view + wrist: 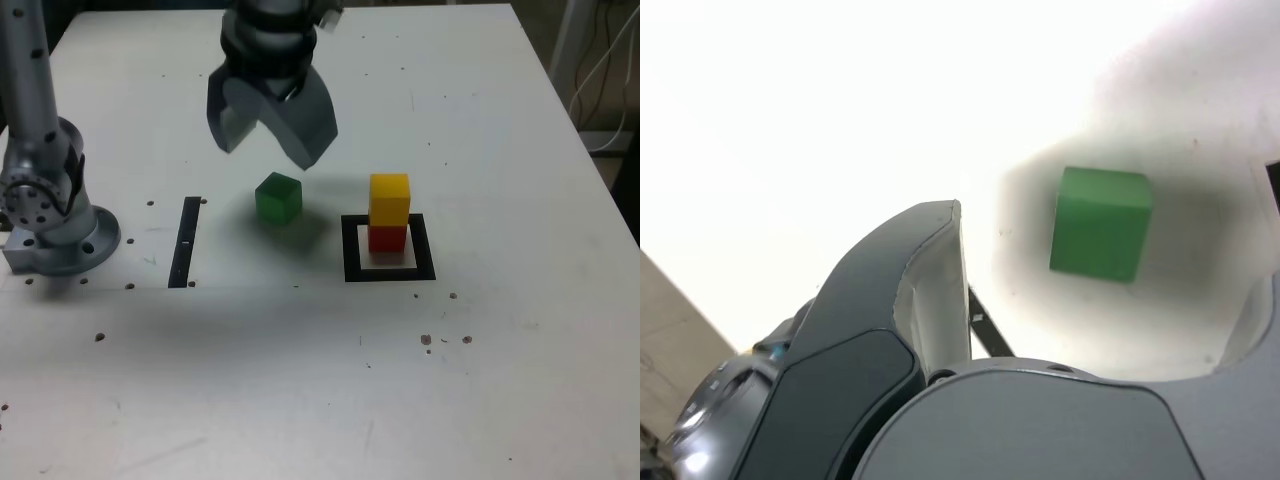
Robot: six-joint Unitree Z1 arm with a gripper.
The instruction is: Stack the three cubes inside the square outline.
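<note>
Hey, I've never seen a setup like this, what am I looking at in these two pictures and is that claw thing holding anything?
This is a single robot arm on a white table. One picture comes from a camera standing off the arm; the other from a camera on the arm's wrist, looking past its own claw. That claw, the end effector, hangs open above the table and holds nothing. Below it a green cube sits alone on the table; the wrist view shows it too. To the exterior view's right, a yellow cube is stacked on a red cube inside a black square outline. A black strip lies to the left.
</note>
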